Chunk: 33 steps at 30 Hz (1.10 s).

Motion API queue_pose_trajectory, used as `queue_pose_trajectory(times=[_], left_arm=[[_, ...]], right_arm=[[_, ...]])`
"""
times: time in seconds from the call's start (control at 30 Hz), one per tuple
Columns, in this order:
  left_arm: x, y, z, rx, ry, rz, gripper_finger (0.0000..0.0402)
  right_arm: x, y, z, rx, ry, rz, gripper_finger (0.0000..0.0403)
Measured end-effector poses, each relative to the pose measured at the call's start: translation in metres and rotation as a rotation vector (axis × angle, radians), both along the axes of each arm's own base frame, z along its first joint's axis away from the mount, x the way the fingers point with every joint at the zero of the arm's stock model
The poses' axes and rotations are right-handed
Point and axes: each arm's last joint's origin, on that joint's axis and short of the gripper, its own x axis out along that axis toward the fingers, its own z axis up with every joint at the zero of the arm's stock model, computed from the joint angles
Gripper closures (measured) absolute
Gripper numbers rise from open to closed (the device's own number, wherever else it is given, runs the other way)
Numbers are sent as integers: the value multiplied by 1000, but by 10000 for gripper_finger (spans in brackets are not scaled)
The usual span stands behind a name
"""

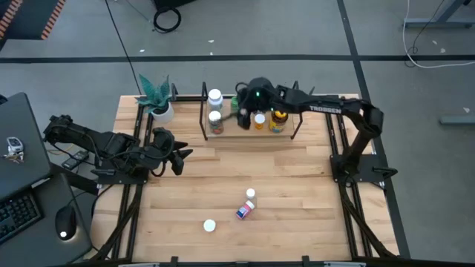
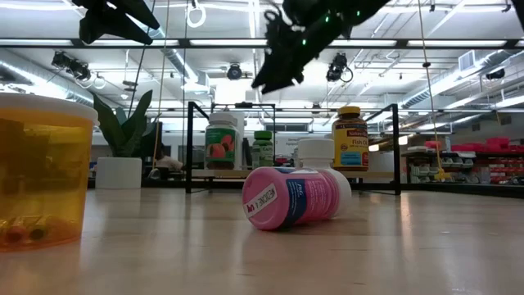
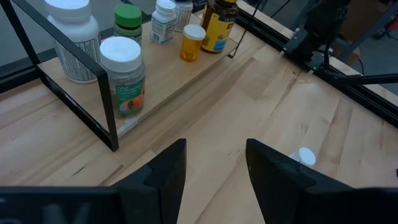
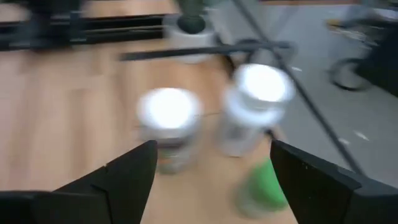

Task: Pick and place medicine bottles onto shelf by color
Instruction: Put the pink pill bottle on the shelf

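- The right gripper [image 1: 241, 111] hangs above the shelf [image 1: 249, 132] at the far side of the table [image 1: 297, 193], its fingers [image 4: 127, 177] spread wide with nothing between them.
- Below and ahead of those open fingers stand two white-capped bottles [image 4: 169, 124] on the shelf's wooden base, and a green-capped bottle [image 4: 261, 186] sits close to one fingertip; the wrist view is smeared, so labels cannot be read.
- Further along the shelf, away from the fingers, stand a small orange bottle [image 3: 193, 42] and a larger amber bottle with a yellow label [image 3: 219, 26].
- The left gripper [image 1: 178, 157] waits over the table's left part, fingers [image 3: 165, 180] partly apart and empty, pointing toward the shelf's near end.
- Well out from both grippers, on the open table, a pink-labelled bottle [image 2: 291, 197] lies on its side; a white-capped bottle [image 1: 251, 194] stands just beyond it, and another white-capped item [image 1: 210, 225] sits nearer the front edge.
- A potted plant [image 1: 157, 100] stands beside the shelf's left end.
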Motion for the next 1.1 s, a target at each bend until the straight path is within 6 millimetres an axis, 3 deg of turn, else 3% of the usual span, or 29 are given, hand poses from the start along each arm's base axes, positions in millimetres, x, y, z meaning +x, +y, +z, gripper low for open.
queue_pose_trajectory(times=[0.4,0.7,0.9,1.1], left_arm=[[0,0,0,-14,-8,8,228],[0,0,0,-22,-13,13,228],[0,0,0,-22,-14,12,228],[0,0,0,-21,-11,12,228]], right_arm=[[19,137,-10,216,90,479,95],[12,231,-49,280,349,687,95],[13,265,-85,245,470,788,95],[20,272,-121,149,574,808,101]])
